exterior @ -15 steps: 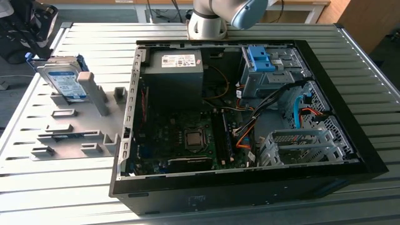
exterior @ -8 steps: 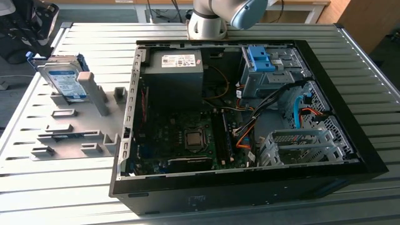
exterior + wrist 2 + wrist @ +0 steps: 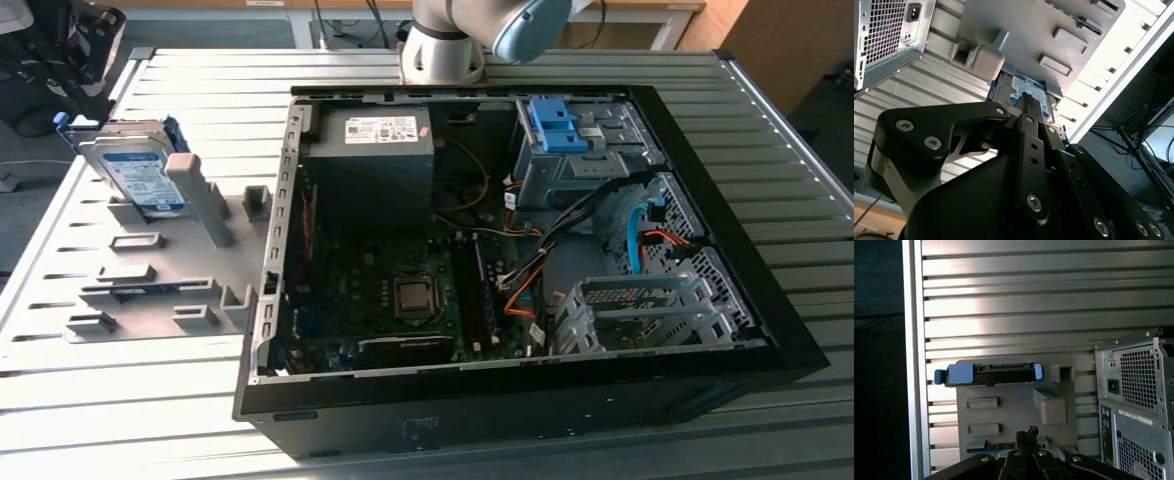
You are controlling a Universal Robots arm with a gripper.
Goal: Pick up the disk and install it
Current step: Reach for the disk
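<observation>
One disk [image 3: 138, 175], one open computer case [image 3: 534, 410], one grey holder plate [image 3: 160, 300] and one robot arm [image 3: 454, 40], all on a slatted metal bench [image 3: 134, 400]. The disk stands on its edge in the holder, at the exterior view's left, outside the case and just beside it.

From the exterior view you look down into the case at the circuit board, the cables, and one blue latch piece [image 3: 554, 125] on a silver cage. Both wrist views take the case from its vented back instead.

The disk is silver with a white-and-blue label, framed in blue plastic. The exterior view and the second wrist view show its label face. The first wrist view shows it edge-on, a dark strip with a blue tab at each end.

The hand [image 3: 1026, 435] hangs apart from the disk and grasps nothing. Whether it is released or clenched I cannot tell.
</observation>
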